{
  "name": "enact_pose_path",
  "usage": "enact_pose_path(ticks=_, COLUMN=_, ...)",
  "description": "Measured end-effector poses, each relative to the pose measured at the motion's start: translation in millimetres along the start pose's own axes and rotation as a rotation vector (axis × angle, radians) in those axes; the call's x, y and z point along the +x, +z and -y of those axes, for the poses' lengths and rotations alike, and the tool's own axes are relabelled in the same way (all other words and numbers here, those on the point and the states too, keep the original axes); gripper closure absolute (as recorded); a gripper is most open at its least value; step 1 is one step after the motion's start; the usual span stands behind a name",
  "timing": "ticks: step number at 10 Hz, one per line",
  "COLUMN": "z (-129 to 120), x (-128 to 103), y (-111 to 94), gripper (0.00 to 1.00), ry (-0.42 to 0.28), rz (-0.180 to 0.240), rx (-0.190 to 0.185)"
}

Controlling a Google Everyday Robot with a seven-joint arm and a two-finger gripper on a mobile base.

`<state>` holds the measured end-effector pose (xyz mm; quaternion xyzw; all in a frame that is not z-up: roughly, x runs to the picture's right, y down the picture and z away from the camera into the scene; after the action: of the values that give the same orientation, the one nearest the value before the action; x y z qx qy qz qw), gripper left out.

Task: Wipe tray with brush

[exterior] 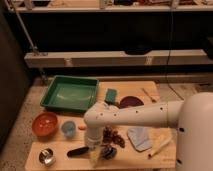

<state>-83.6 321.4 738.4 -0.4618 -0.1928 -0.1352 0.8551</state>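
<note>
Camera view: a pale wooden desk (131, 161) carries everything, and the robot's smooth white arm (142, 115) reaches across it from the right. The tray (70, 95), a shallow green plastic rectangle with a flared rim, lies at the far left. A round orange bowl (45, 123) sits near-left of it, and a maroon bowl (131, 102) lies far right. A grey-blue cloth pad (138, 137) lies near right, beside a pale yellow elongated item (160, 145). A small blue cup (68, 128) stands by the orange bowl. The wide-headed black brush (76, 151) lies flat at the near edge. The gripper (96, 154) points down over it; its grasp is hidden.
</note>
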Motion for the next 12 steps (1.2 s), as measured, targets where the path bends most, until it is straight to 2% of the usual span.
enact_pose_path(ticks=2, z=2.7, x=-1.4, y=-12.3, gripper=0.81, ry=-0.012, rz=0.011, rx=0.021)
enact_pose_path(ticks=3, z=3.5, x=-2.2, y=-22.1, gripper=0.88, ry=-0.014, rz=0.019, rx=0.026)
enact_pose_path(ticks=4, z=5.4, x=-0.1, y=-41.9, gripper=0.97, ry=-0.015, rz=0.025, rx=0.028)
enact_pose_path(ticks=5, z=13.5, x=3.6, y=-70.2, gripper=1.0, ry=-0.017, rz=0.033, rx=0.028)
enact_pose_path(ticks=7, z=41.1, x=12.8, y=-111.9, gripper=1.0, ry=-0.02, rz=0.062, rx=0.042)
enact_pose_path(ticks=9, z=65.3, x=18.2, y=-162.4, gripper=1.0, ry=-0.037, rz=0.102, rx=0.087)
enact_pose_path(ticks=11, z=73.2, x=22.2, y=-186.6, gripper=1.0, ry=-0.048, rz=0.12, rx=0.11)
enact_pose_path(ticks=12, z=73.4, x=22.0, y=-187.0, gripper=1.0, ry=-0.049, rz=0.121, rx=0.11)
